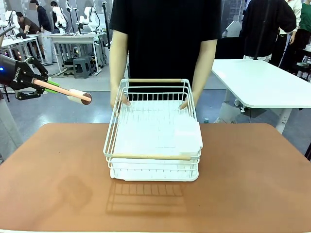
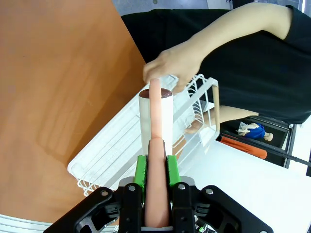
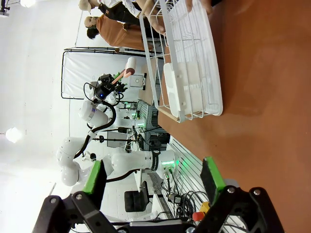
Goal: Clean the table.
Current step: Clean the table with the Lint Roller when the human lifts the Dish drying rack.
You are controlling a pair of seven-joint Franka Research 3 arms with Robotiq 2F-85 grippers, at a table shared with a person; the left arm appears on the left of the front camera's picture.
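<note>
The reddish-brown table (image 1: 243, 184) spreads across the front view. My left gripper (image 1: 41, 85) hangs at the far left, above and beyond the table's left edge, shut on the pink handle of a lint roller (image 1: 78, 96). The roller's white roll points toward a white wire rack (image 1: 150, 141). In the left wrist view the green pads (image 2: 141, 170) clamp the handle, and the roll (image 2: 156, 116) stands before the rack (image 2: 121, 150) and the table (image 2: 58, 73). My right gripper (image 3: 153, 179) is open, well above the table (image 3: 272, 97), apart from the rack (image 3: 189, 73).
A person in a black shirt stands at the far side with both hands (image 1: 119, 101) on the rack's far rim. The rack's shadow (image 1: 146, 196) falls on the table in front of it. A white-topped table (image 1: 262, 82) stands at the back right.
</note>
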